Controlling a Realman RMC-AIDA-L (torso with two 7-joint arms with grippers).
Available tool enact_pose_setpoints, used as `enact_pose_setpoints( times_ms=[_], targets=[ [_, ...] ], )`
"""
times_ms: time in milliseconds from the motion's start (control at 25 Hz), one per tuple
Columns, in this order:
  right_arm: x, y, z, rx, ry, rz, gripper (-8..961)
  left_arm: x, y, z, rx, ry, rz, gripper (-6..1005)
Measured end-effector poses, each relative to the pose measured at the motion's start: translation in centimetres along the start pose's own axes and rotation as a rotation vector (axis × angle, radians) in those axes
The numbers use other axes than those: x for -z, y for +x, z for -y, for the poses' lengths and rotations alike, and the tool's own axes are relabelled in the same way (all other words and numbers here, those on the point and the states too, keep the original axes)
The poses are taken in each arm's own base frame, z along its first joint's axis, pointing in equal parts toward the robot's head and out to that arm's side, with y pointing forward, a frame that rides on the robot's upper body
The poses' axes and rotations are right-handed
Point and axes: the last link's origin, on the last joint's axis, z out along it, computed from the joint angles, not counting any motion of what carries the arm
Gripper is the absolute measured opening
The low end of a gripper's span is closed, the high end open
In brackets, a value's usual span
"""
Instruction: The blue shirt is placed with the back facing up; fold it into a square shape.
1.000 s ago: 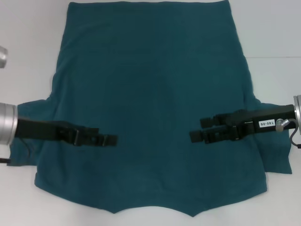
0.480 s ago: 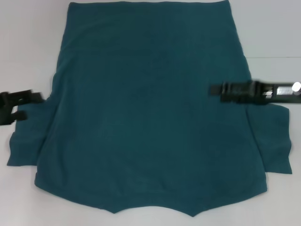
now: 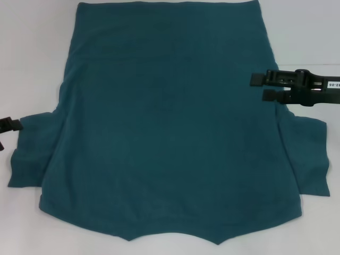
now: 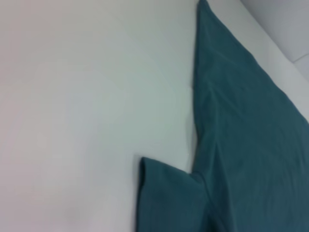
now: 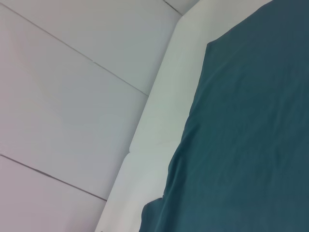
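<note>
Lying flat on the white table (image 3: 32, 48), the blue shirt (image 3: 170, 133) is matte, soft cotton, sleeves splayed. My right gripper (image 3: 260, 87), fingers spread and empty, hovers over its right edge. Left gripper (image 3: 6, 127) sits just off the left sleeve; spread unclear.

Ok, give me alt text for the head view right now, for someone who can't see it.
A blue shirt lies flat and unfolded on a white table, both sleeves spread out. The right gripper is open over the shirt's right edge; the left gripper barely shows at the picture's left edge, by the sleeve.
</note>
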Motion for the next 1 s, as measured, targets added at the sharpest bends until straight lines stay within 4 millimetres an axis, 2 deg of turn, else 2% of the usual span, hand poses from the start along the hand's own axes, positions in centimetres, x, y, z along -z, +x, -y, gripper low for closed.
enact_pose_setpoints(
  times_ms=[520,1000],
  targets=[
    [0.1,0.1,0.2,-0.01,0.005,0.014,903,-1.2,-1.1,1.1,0.002,0.029,0.008,873],
    [0.3,0.1,0.4,-0.02,0.004,0.028,899,-1.9,-2.2,1.0,0.015,0.017,0.04,873]
  ],
)
